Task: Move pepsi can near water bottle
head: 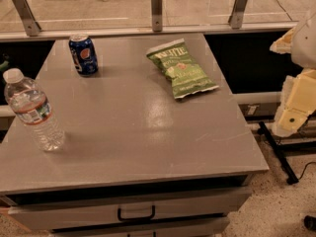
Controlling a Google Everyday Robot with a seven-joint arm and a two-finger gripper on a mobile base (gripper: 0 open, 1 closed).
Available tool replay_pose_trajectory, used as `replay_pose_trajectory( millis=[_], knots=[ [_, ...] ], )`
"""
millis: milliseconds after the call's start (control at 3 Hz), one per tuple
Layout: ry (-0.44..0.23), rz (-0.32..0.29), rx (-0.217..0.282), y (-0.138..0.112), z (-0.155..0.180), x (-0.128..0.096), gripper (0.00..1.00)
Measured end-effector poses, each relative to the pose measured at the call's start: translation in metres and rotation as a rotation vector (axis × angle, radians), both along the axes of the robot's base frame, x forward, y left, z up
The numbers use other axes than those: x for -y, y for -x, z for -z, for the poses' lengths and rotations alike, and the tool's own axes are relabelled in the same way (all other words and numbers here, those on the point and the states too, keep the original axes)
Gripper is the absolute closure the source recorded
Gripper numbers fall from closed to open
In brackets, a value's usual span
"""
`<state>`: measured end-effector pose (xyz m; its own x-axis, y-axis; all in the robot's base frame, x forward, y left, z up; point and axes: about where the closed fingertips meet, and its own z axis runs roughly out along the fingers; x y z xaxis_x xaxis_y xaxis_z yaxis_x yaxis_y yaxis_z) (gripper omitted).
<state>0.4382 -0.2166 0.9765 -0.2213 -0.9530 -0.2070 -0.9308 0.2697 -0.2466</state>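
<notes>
The pepsi can (83,54) is dark blue with a round logo and a silver top. It stands upright at the far left of the grey table top (143,132). The water bottle (33,110) is clear with a white cap and a white-red label. It stands at the table's left edge, nearer to me than the can and well apart from it. My gripper (296,105) shows as cream-coloured parts at the right edge of the camera view, off the table's right side and far from both things. It holds nothing that I can see.
A green chip bag (180,68) lies flat at the far right of the table. A rail with metal posts (156,4) runs behind the table. A drawer with a black handle (136,214) is under the front edge. Black cables (279,154) lie on the floor at right.
</notes>
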Motion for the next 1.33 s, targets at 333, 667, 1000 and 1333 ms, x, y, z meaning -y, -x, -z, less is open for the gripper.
replay_pose_trajectory(
  millis=[333,667,1000,1333],
  knots=[
    [0.0,0.0,0.0,0.0,0.0,0.0,0.0],
    [-0.031,-0.018,0.013,-0.008,0.001,-0.007,0.0],
    [-0.108,-0.112,0.049,-0.041,0.009,-0.053,0.0],
    [-0.207,-0.237,0.123,-0.079,0.003,-0.127,0.0]
  ],
)
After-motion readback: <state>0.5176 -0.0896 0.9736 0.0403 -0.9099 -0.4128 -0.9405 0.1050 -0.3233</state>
